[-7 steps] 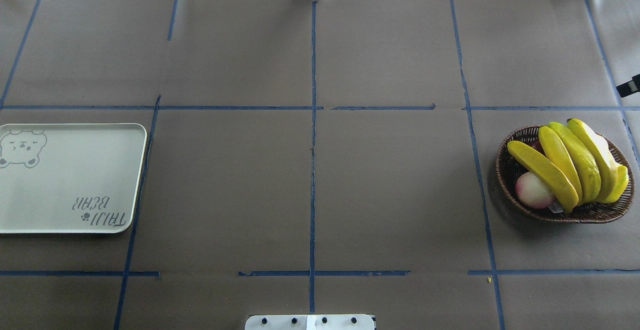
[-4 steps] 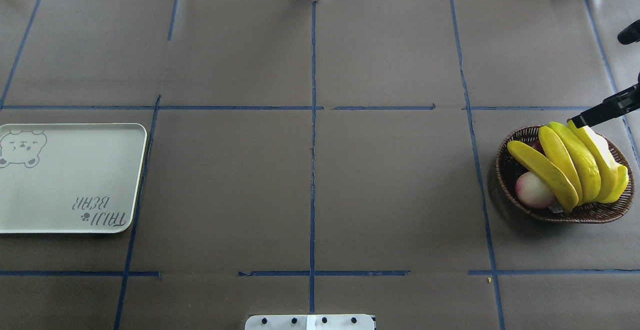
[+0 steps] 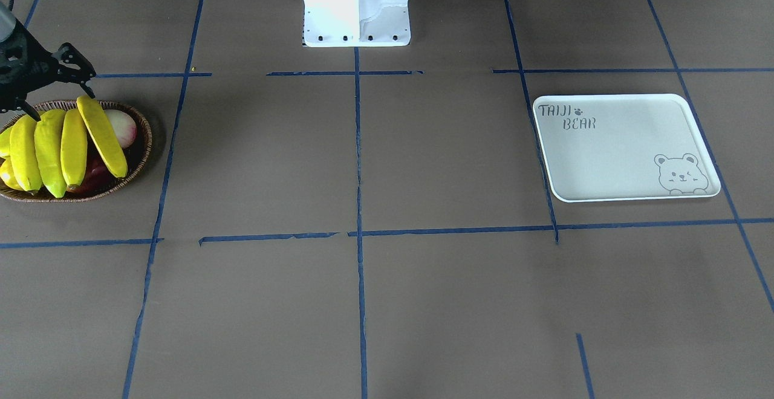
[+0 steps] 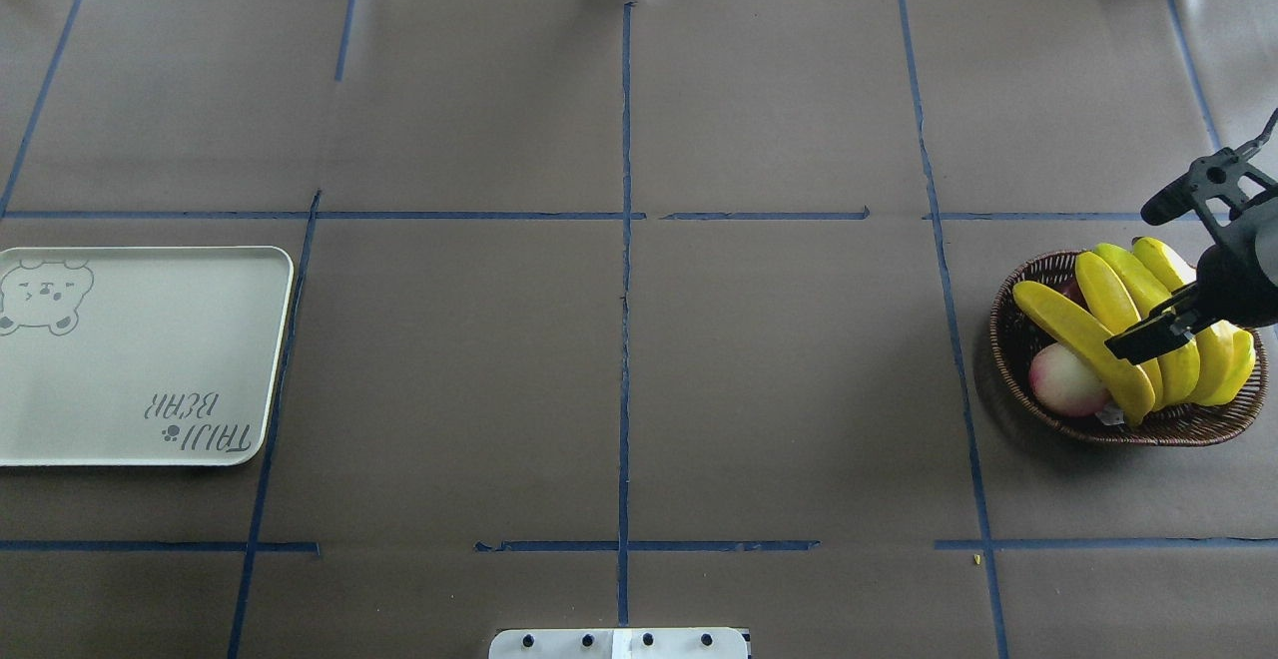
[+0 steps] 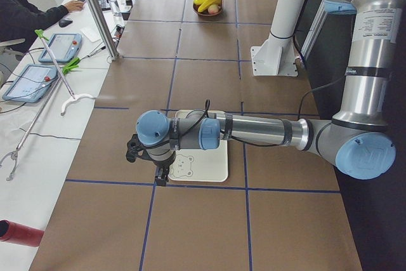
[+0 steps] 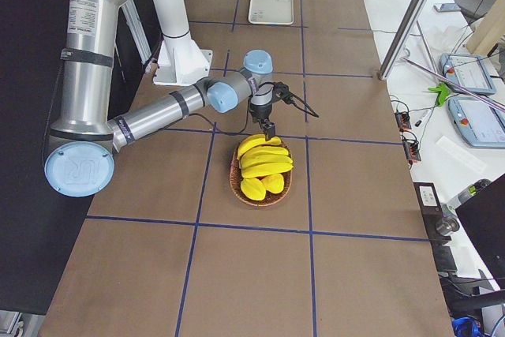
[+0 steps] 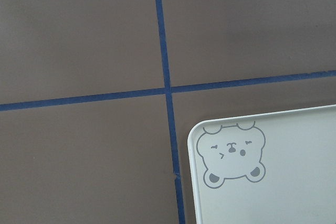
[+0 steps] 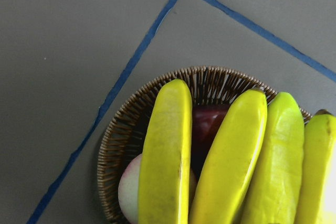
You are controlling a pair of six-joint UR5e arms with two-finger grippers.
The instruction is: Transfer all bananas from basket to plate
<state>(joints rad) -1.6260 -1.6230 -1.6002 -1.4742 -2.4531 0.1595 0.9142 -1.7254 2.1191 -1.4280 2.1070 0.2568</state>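
Observation:
Four yellow bananas [image 4: 1073, 329] lie side by side across the brown wicker basket [image 4: 1001, 339] at the table's right end. My right gripper [image 4: 1133, 280] hangs open just above them, its fingers spread across the bananas' width, holding nothing. The right wrist view shows the bananas [image 8: 168, 150] and the basket rim [image 8: 121, 145] close below. The white bear plate [image 4: 130, 359] lies empty at the far left. My left gripper [image 5: 149, 157] hovers near the plate's bear corner [image 7: 231, 156]; it is open.
A pale pink apple [image 4: 1063, 379], a dark red fruit [image 8: 207, 124] and a stubby yellow fruit [image 4: 1238, 364] also sit in the basket. The robot base [image 3: 357, 6] stands at mid table edge. An operator [image 5: 25, 11] sits beside the table.
My right gripper has come in from the right edge and now hangs open over the bananas. Bananas, basket and plate have not moved.

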